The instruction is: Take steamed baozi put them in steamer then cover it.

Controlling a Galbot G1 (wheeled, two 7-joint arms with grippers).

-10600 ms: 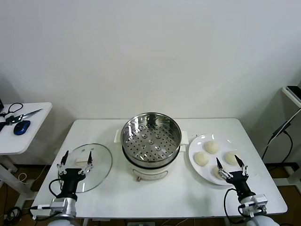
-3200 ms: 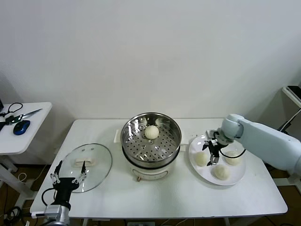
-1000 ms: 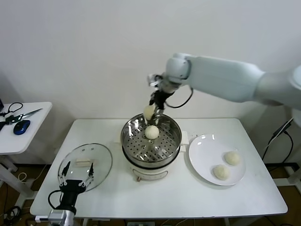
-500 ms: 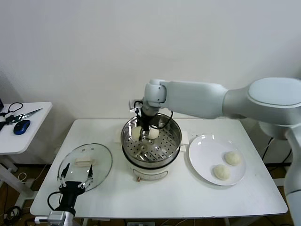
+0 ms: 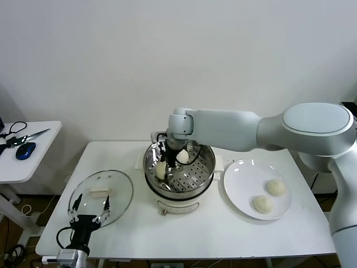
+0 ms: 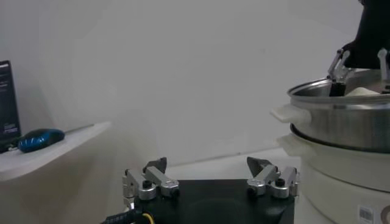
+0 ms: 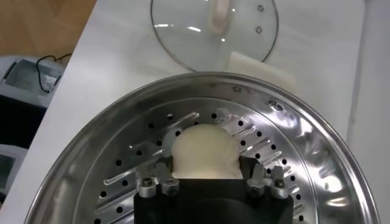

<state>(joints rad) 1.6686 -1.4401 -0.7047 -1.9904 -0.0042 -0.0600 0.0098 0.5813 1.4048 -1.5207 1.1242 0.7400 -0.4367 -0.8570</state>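
Note:
The steamer (image 5: 207, 173) stands mid-table with two baozi on its perforated tray: one at the back (image 5: 182, 156), one at the left (image 5: 161, 169). My right gripper (image 5: 165, 162) reaches down inside the pot. In the right wrist view that gripper (image 7: 208, 169) stands open, a finger on each side of the left baozi (image 7: 204, 149), which rests on the tray. Two more baozi (image 5: 274, 187) (image 5: 262, 204) lie on the white plate (image 5: 240, 187). The glass cover (image 5: 120, 195) lies flat on the table's left. My left gripper (image 5: 89, 220) waits open, with nothing in it, in front of the cover.
A small side table (image 5: 33, 167) at far left carries scissors and a blue mouse (image 5: 25, 149). The white work table (image 5: 195, 234) stands against a plain wall. The left wrist view shows the steamer's side (image 6: 347, 122) close by.
My right gripper came down from above the rim into the steamer's left side with a baozi, and its fingers have spread apart around it. The left arm stayed still.

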